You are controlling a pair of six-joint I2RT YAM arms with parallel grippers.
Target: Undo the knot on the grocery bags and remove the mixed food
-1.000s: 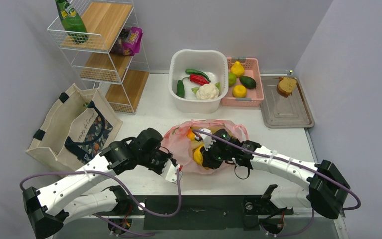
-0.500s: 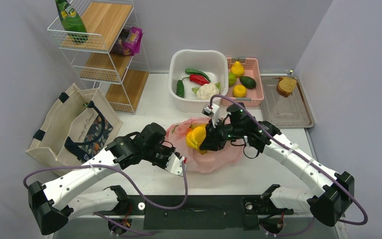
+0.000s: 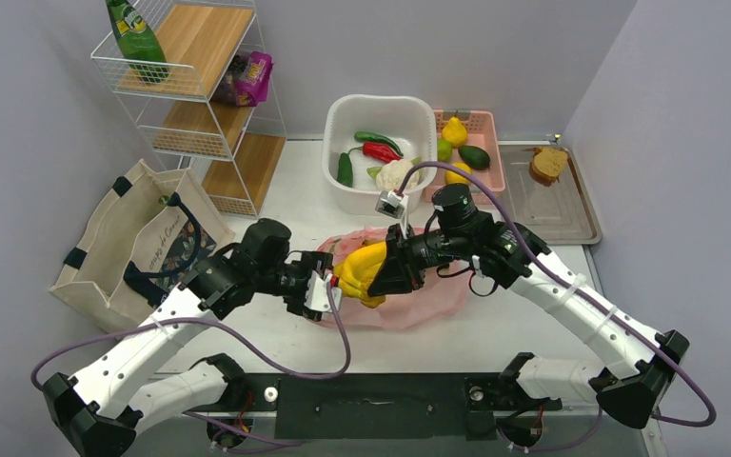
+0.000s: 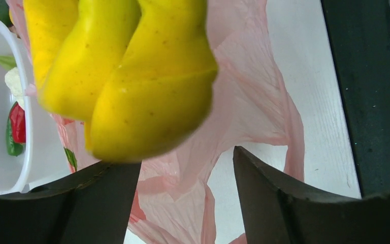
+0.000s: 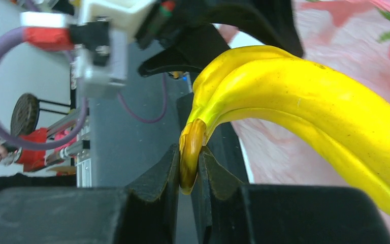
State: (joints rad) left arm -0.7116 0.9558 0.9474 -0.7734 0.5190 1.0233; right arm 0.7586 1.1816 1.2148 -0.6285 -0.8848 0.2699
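The right claw (image 5: 189,163) pinched the bananas (image 3: 362,270) by their stem above the pink bag (image 3: 433,297) on the bench (image 3: 295,205); the left claw (image 4: 183,168) stood spread just beside them.

Light: we see bright, even overhead light, shadows soft | top view: sharp throughout | left wrist: bananas (image 4: 127,76) too close, blurred | right wrist: background soft, foreground dark
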